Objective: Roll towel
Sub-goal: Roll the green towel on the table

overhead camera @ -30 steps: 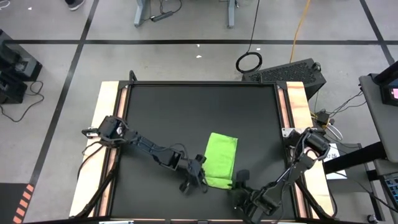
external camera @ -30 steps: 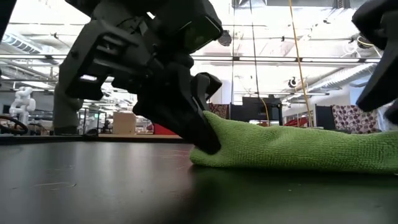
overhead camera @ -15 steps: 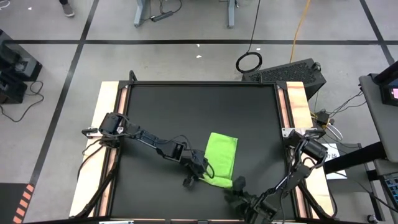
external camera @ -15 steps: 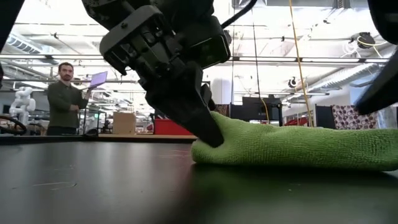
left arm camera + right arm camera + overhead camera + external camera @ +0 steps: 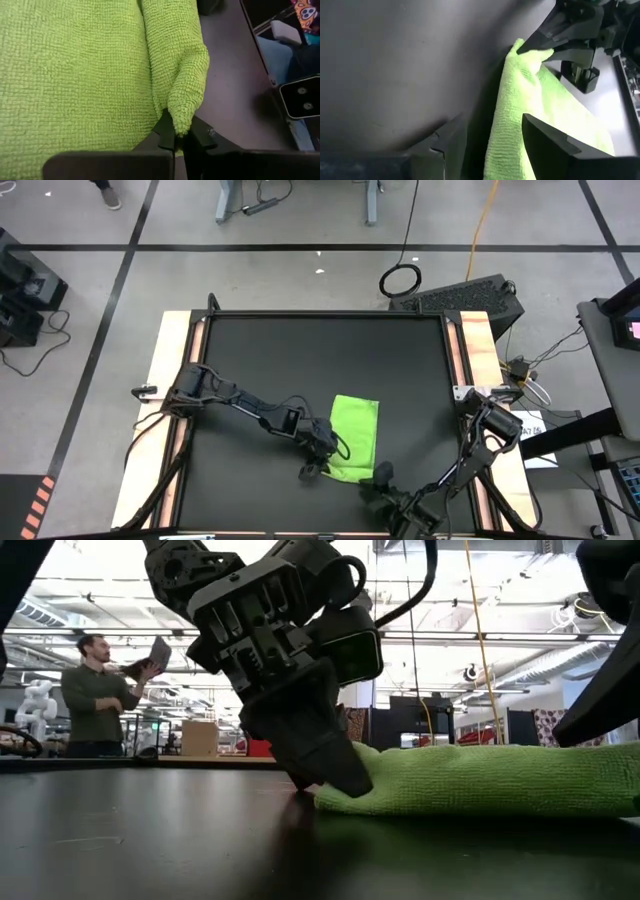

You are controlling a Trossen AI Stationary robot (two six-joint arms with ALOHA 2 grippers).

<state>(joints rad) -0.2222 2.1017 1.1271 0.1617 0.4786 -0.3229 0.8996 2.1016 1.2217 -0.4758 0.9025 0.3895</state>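
One corner of the towel [image 5: 353, 438] is pinched in the left gripper [image 5: 176, 141]; the right gripper [image 5: 485, 142] stands open astride its edge. Uneven pulling could skew the roll.

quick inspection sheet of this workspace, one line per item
surface: black table with pale wooden side strips, dark and bare around the cloth
job's things: lime-green towel lies folded flat near the front edge, one front corner lifted
clutter: nothing seen on the table
grippers: left gripper shut on the towel's front corner; right gripper open, fingers either side of the towel's edge, not pinching it
cables: coiled black cable and yellow cord on the floor behind the table; wires beside the right arm's base
surroundings: person holding an open laptop far behind; black case at the back right corner
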